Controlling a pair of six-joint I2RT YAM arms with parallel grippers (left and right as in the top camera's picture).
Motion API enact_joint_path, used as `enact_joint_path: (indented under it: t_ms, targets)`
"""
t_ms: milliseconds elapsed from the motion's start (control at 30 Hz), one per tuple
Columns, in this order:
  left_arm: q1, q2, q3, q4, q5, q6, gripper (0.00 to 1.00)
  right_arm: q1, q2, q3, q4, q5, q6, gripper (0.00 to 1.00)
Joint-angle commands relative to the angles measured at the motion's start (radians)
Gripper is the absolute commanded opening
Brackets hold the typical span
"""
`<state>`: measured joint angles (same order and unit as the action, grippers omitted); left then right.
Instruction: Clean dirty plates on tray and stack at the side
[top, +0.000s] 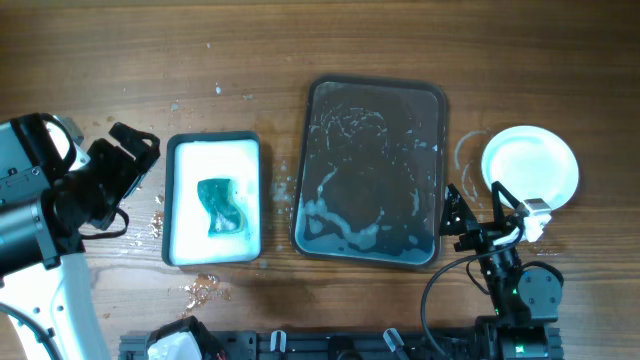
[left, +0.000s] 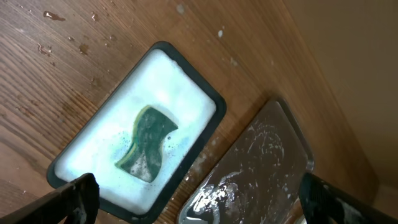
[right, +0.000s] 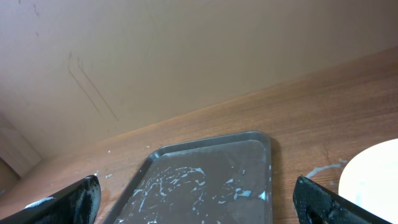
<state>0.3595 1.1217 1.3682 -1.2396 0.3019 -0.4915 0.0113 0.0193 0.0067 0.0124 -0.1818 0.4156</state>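
Observation:
The large dark grey tray (top: 375, 215) lies at the table's centre, streaked with pale foam, with no plate on it. It also shows in the left wrist view (left: 261, 168) and the right wrist view (right: 205, 180). The white plates (top: 530, 168) sit to the right of the tray as one round shape with a pale blue film; I cannot tell how many are stacked. Their edge shows in the right wrist view (right: 373, 180). My left gripper (top: 135, 165) (left: 199, 202) is open and empty at the far left. My right gripper (top: 478, 210) (right: 199, 199) is open and empty, near the tray's front right corner.
A smaller white-bottomed, dark-rimmed tray (top: 213, 235) left of the grey tray holds foamy water and a green sponge (top: 222, 207) (left: 146, 143). Foam spots and a wet ring (top: 468, 155) mark the wood. A black rail (top: 330, 345) runs along the front edge.

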Motion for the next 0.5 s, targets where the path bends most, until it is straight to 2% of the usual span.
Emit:
enact_joint_path:
  t_ms: [0, 67, 133, 267, 367, 467]
  targets:
    - [-0.041, -0.023, 0.003, -0.006, -0.049, 0.016, 1.00, -0.005, -0.009, -0.002, 0.001, 0.013, 0.010, 1.00]
    - [-0.084, -0.079, -0.034, 0.071, -0.113, 0.016, 1.00, -0.005, -0.009, -0.002, 0.001, 0.013, 0.010, 1.00]
    - [-0.195, -0.226, -0.185, 0.312, -0.090, 0.022, 1.00, -0.005, -0.009, -0.002, 0.001, 0.013, 0.010, 1.00]
    - [-0.323, -0.561, -0.628, 0.793, -0.063, 0.157, 1.00, -0.005, -0.009, -0.002, 0.001, 0.013, 0.010, 1.00]
    - [-0.341, -0.814, -0.900, 0.962, -0.064, 0.173, 1.00, -0.005, -0.009, -0.002, 0.001, 0.013, 0.010, 1.00]
    - [-0.340, -1.071, -1.106, 1.025, -0.065, 0.179, 1.00, -0.005, -0.009, -0.002, 0.001, 0.013, 0.010, 1.00]
